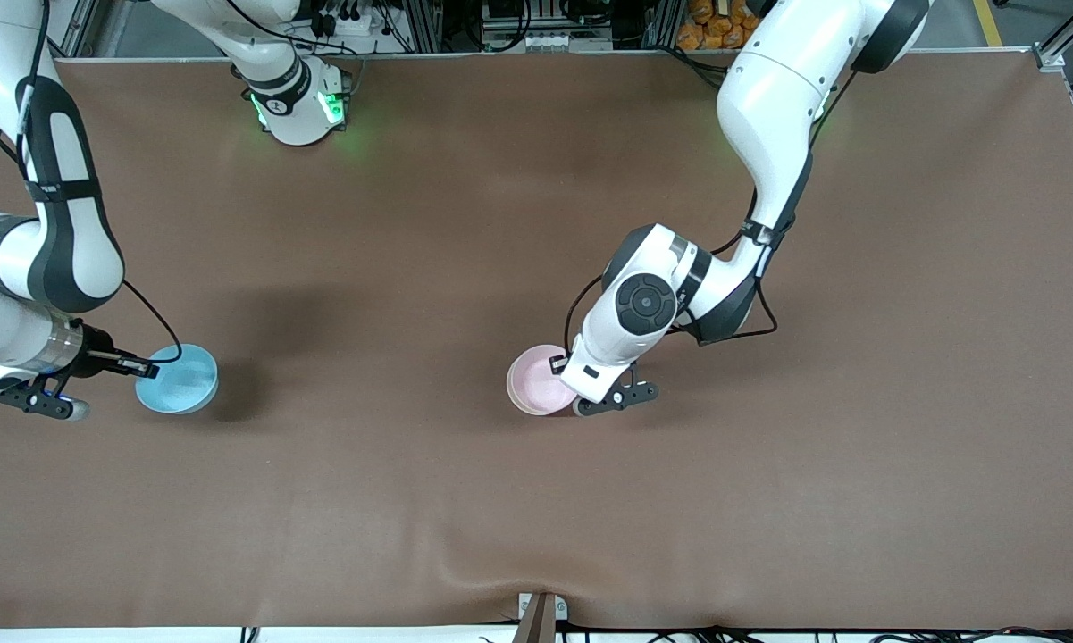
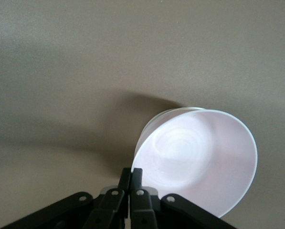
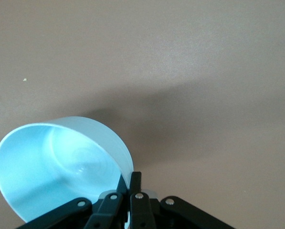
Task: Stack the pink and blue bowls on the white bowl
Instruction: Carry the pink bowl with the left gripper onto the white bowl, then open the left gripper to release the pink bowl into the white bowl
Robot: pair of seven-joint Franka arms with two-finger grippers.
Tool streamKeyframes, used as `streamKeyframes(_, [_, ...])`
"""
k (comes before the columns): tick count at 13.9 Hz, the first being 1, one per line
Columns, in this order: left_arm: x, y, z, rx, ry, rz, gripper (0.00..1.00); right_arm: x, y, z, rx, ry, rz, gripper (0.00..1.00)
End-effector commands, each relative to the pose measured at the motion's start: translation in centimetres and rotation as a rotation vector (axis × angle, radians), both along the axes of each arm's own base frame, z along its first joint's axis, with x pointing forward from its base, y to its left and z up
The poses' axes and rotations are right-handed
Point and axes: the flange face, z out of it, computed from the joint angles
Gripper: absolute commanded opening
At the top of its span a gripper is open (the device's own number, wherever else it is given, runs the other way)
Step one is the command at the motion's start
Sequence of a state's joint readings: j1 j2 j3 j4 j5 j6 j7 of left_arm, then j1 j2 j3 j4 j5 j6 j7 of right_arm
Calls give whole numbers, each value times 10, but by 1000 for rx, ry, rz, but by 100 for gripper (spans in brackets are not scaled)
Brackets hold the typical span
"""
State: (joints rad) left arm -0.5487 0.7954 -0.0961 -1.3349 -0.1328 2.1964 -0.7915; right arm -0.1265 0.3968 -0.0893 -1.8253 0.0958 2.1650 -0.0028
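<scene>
Brown cloth covers the surface [image 1: 536, 500]. Left tool [image 1: 581, 404] is clamped on the rim of the pink bowl [image 1: 536, 382], a pale, smooth round bowl near the surface's middle, with a second whitish rim showing just under it. Right tool [image 1: 147, 369] pinches the rim of the sky-blue bowl [image 1: 179, 379], glossy and plain, at the right arm's end.

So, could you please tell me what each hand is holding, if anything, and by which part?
The left hand pinches the pink bowl by its rim; the right hand pinches the blue bowl by its rim.
</scene>
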Motion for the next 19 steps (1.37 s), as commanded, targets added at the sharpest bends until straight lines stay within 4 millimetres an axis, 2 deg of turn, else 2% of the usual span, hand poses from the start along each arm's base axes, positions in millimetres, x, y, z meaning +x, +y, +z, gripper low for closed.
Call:
streamKeyframes(1, [6, -5, 1, -26, -22, 7, 0, -7, -2, 10, 22, -3, -17, 0])
streamKeyframes(4, [7, -7, -14, -36, -38, 12, 0, -8, 0, 12, 45, -3, -31, 0])
streamKeyframes(7, [7, -8, -18, -36, -37, 12, 2, -9, 8, 18, 57, 8, -25, 0])
streamKeyframes(8, [7, -7, -19, -36, -36, 16, 53, -8, 15, 22, 86, 3, -35, 0])
streamKeyframes(9, [6, -8, -19, -36, -36, 15, 100, -10, 17, 30, 108, 0, -40, 0])
streamKeyframes(12, [7, -8, -1, -45, -47, 24, 100, -9, 35, 40, 123, 5, -12, 0])
streamKeyframes(14, [8, -5, 21, -36, -53, 17, 100, -11, 40, 43, 130, 15, -3, 0])
streamKeyframes(16, [14, 17, 40, 36, -38, -4, 100, -8, 42, 53, 131, 9, 1, 0])
streamKeyframes(19, [30, 66, 101, 217, -134, -64, 100, -7, 52, 53, 137, 9, 14, 0])
